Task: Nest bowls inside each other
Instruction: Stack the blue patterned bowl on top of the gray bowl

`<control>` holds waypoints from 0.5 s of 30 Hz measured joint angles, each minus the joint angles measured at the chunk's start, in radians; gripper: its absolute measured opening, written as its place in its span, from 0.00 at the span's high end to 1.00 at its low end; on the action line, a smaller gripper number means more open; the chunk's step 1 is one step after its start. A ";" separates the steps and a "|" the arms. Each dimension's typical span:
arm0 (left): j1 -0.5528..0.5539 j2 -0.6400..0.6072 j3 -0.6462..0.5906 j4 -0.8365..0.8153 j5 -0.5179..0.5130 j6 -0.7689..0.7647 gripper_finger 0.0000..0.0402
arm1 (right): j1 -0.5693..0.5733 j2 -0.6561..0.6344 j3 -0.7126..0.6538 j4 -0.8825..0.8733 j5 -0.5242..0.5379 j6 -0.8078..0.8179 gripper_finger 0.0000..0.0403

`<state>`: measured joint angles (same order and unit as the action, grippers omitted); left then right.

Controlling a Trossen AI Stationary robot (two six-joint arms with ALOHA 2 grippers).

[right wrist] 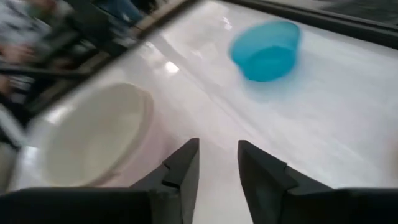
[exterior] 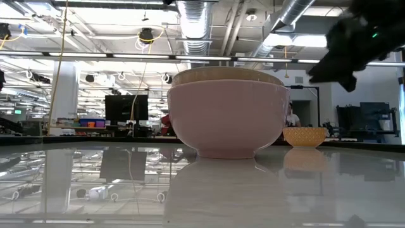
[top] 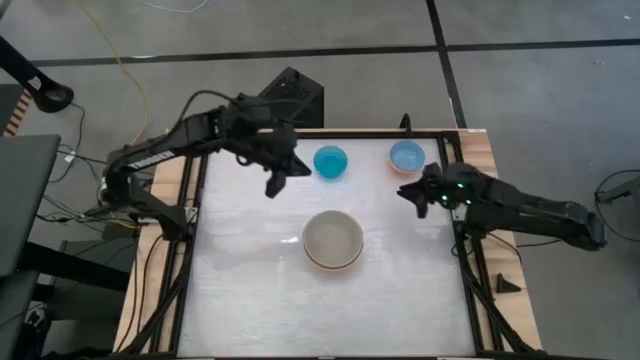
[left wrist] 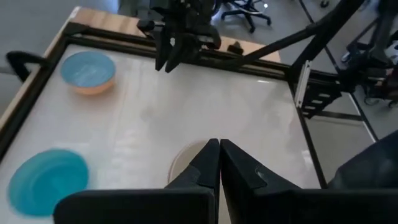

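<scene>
In the middle of the table a grey-beige bowl (top: 333, 236) sits nested in a larger pale pink bowl (exterior: 226, 120). A small teal bowl (top: 330, 161) and a small light blue bowl (top: 406, 156) with an orange outside stand apart near the far edge. My left gripper (top: 275, 186) hangs shut and empty above the table, left of the teal bowl; its shut fingers (left wrist: 211, 163) hide part of the stack. My right gripper (top: 410, 200) hovers open and empty just near of the light blue bowl, pointing toward the stack (right wrist: 93, 134) and the teal bowl (right wrist: 267, 50).
A black frame (top: 465, 270) runs along the table's edges. A black box (top: 297, 95) stands behind the far edge. The white tabletop (top: 330, 310) stretches from the stack to the near edge.
</scene>
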<state>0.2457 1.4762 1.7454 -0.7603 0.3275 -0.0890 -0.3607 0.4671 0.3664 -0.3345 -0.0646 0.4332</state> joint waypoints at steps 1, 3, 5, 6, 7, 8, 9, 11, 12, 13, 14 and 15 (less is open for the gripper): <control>0.009 -0.007 0.000 -0.015 0.000 0.001 1.00 | -0.026 0.036 0.000 0.016 -0.008 -0.025 0.62; 0.028 -0.019 0.000 -0.050 0.000 0.000 1.00 | -0.076 0.102 0.000 0.054 -0.026 -0.073 0.57; 0.038 -0.026 0.000 -0.087 -0.001 -0.001 1.00 | -0.128 0.156 0.000 0.098 -0.036 -0.115 0.51; 0.041 -0.030 0.000 -0.103 -0.003 -0.002 1.00 | -0.154 0.178 0.004 0.109 -0.038 -0.133 0.48; 0.043 -0.032 0.000 -0.121 -0.003 -0.002 1.00 | -0.183 0.201 0.013 0.107 -0.038 -0.157 0.45; 0.043 -0.032 0.000 -0.137 -0.002 -0.003 1.00 | -0.210 0.224 0.022 0.099 -0.039 -0.183 0.43; 0.044 -0.032 0.000 -0.147 -0.002 -0.008 1.00 | -0.236 0.246 0.038 0.092 -0.039 -0.211 0.41; 0.044 -0.032 0.000 -0.168 -0.002 -0.010 1.00 | -0.288 0.290 0.078 0.079 -0.038 -0.268 0.39; 0.044 -0.032 0.000 -0.178 -0.002 -0.010 1.00 | -0.313 0.313 0.096 0.061 -0.039 -0.299 0.38; 0.044 -0.032 0.000 -0.181 -0.005 -0.010 1.00 | -0.337 0.336 0.114 0.038 -0.039 -0.331 0.38; 0.044 -0.032 0.000 -0.181 -0.016 -0.011 1.00 | -0.360 0.360 0.135 0.018 -0.039 -0.360 0.38; 0.044 -0.032 0.000 -0.182 -0.023 -0.011 1.00 | -0.380 0.387 0.155 0.004 -0.039 -0.386 0.38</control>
<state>0.2897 1.4445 1.7454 -0.9427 0.3041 -0.0999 -0.7406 0.8538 0.5216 -0.3309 -0.1032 0.0468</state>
